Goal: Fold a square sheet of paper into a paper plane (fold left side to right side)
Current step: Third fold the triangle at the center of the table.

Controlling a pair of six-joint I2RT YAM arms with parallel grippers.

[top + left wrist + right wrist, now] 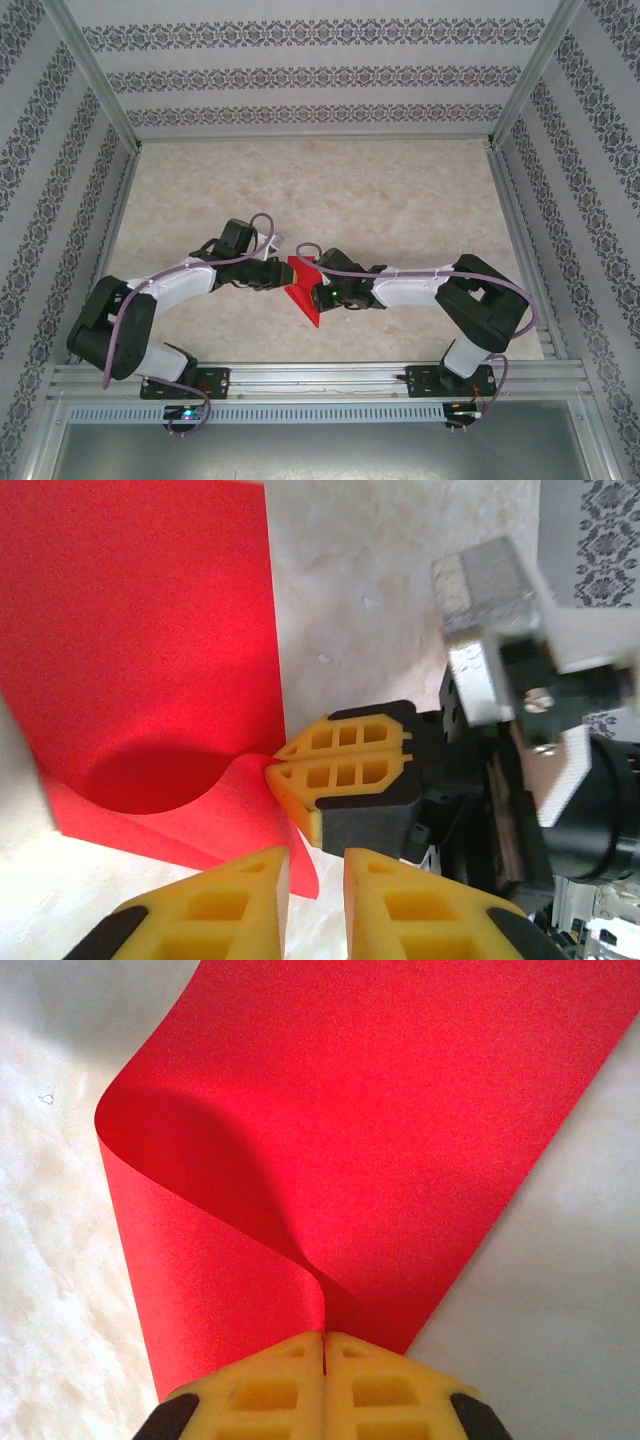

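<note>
**Fold in hand: one side of the sheet raised, no crease pressed yet**

The pale tabletop (400,200) is taken up near its front by the red sheet of paper (300,290), which serves as the landmark here. The left arm (170,285) is reached in from the sheet's left, and the right arm (420,288) from its right, so that both wrists meet at the paper.

The sheet is not lying flat. One side is lifted and curled over the rest in a soft, uncreased loop. The right claw (325,1345) is clamped on the sheet at the near edge, its pads pressed together with red paper between them. The left claw (315,865) is held just beside that pinch, its pads a narrow gap apart and nothing gripped. A corner of the sheet is seen lying at that gap.

The left-to-right fold is judged to be under way but unfinished. The next move probably calls for the raised side to be carried across until the edges line up. The loop would then be pressed flat into a sharp crease while the lower layer is kept from sliding.
</note>
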